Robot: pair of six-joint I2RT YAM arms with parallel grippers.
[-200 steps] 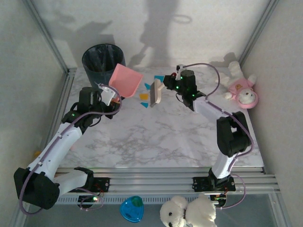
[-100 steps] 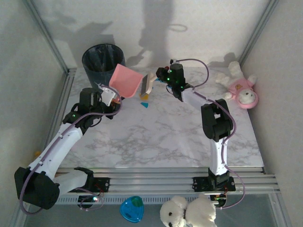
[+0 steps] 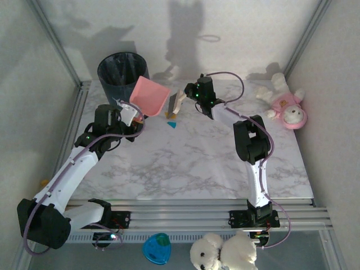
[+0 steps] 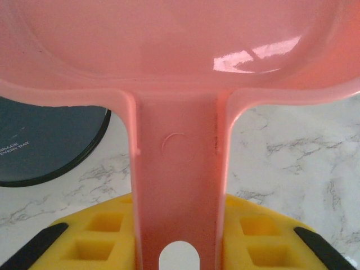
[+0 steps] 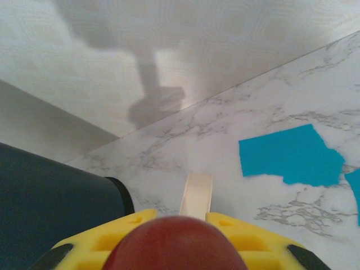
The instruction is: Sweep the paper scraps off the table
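Marble table (image 3: 185,163), bare walls, bin (image 3: 121,68) in the far-left corner. So the left gripper (image 3: 130,114) clamps the dustpan (image 3: 149,95), and the right gripper (image 3: 188,97) clamps a brush (image 3: 175,104) beside the scraps (image 3: 173,125).

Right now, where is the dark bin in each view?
Top external: the bin stands upper left, at the far corner of the table.
Left wrist: the bin at the left edge, beside the pink dustpan.
Right wrist: the bin fills the lower left corner.
Shared landmark: the marble table.
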